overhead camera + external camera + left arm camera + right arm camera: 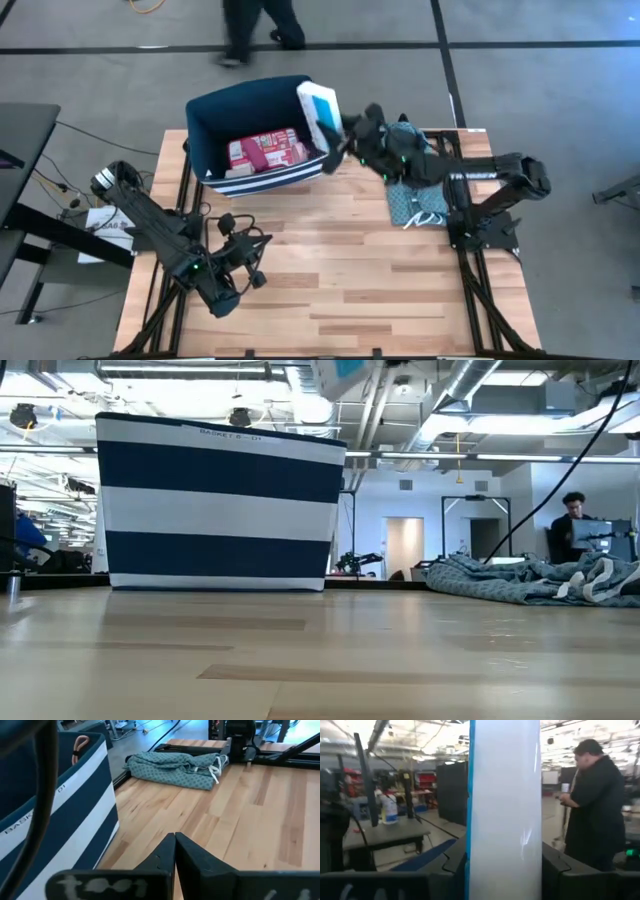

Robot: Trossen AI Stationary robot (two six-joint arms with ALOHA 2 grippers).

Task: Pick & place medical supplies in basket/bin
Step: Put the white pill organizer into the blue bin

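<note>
Your right claw [335,128] grips the white piece [320,112], long axis upright, at the bin [215,140] rim's right edge; release inward, leftward. Left claw [250,262] clenched, waiting.

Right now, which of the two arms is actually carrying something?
The right one: its tool grips a white-and-blue box over the bin rim. The left tool is shut and empty, low over the table's near side.

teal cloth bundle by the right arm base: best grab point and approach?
Judging by its pose, come straight down on the teal cloth bundle and pinch a raised fold at mid-length. It lies flat, crumpled and long on the table, so side entry offers little to grip.
</note>
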